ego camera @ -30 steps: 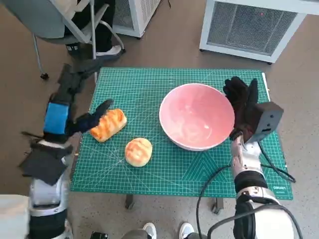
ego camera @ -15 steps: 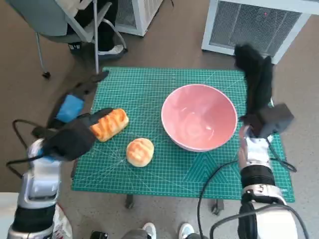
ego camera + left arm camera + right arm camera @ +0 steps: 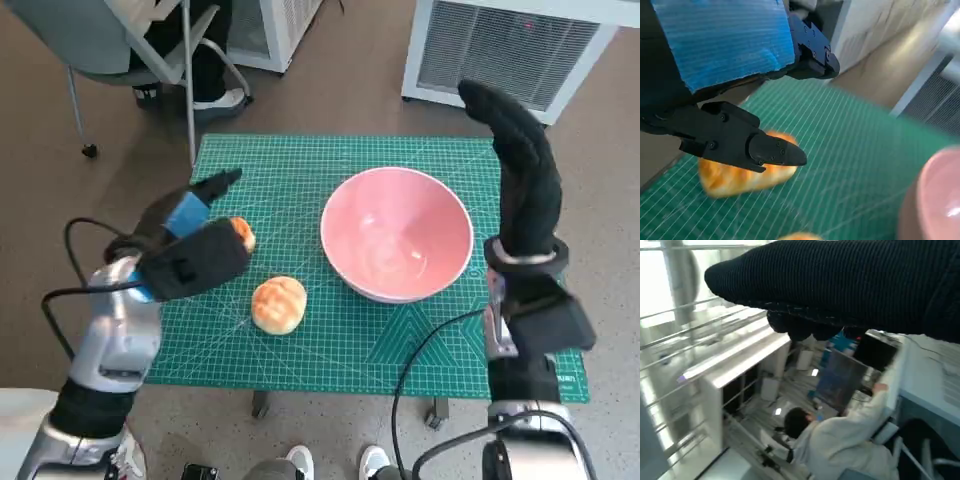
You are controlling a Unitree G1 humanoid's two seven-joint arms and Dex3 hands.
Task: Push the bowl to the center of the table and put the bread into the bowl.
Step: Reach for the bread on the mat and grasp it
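Green mat point(image 3: 330, 340) bears a pink bowl point(image 3: 397, 235); left hand point(image 3: 185, 250) spreads its fingers point(image 3: 765, 150) over bread point(image 3: 740, 177).

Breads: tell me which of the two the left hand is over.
The long loaf, mostly hidden under the left hand at the mat's left edge. The round bun lies uncovered, nearer the bowl.

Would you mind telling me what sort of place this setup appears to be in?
Probably a lab or workshop: a green cutting mat covers the small table, white vented cabinets stand on the floor, and a person sits near a monitor.
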